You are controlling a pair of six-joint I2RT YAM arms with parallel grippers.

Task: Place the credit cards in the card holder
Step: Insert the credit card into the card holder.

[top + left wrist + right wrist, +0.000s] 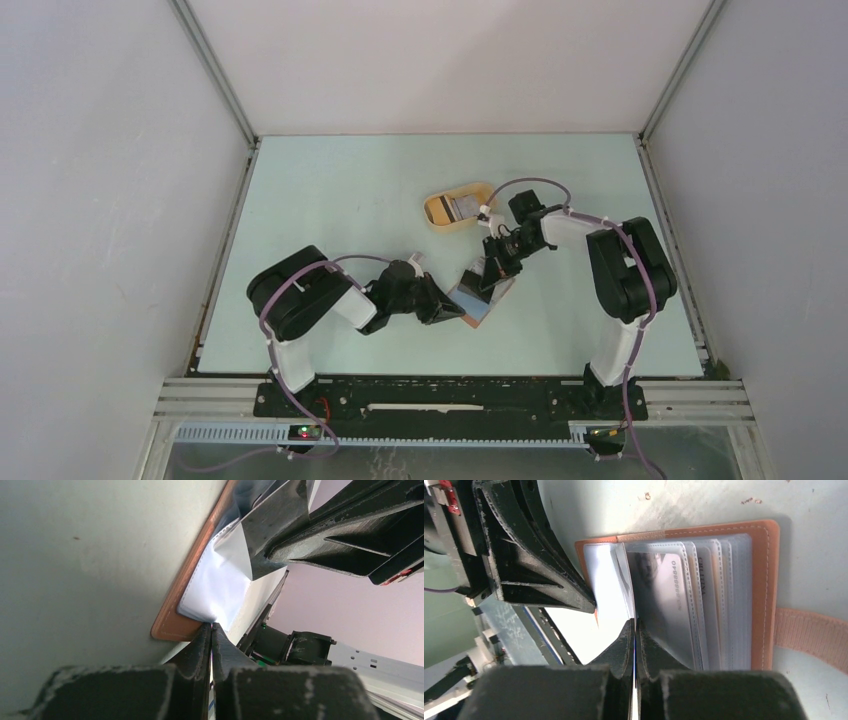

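Note:
The reddish-brown card holder (480,303) lies open on the table between both grippers. In the right wrist view its clear pockets (704,605) fan out, and a grey credit card (664,600) sits in one. My right gripper (634,624) is shut on a thin credit card (634,702), seen edge-on, at the mouth of a pocket. My left gripper (211,626) is shut on a clear pocket leaf (215,587) at the holder's brown corner (170,625). In the top view the left gripper (456,311) and the right gripper (489,277) meet over the holder.
A yellow oval tray (433,213) stands just behind the holder, with a grey card (462,207) in it. The holder's snap tab (809,632) sticks out to the right. White walls enclose the table.

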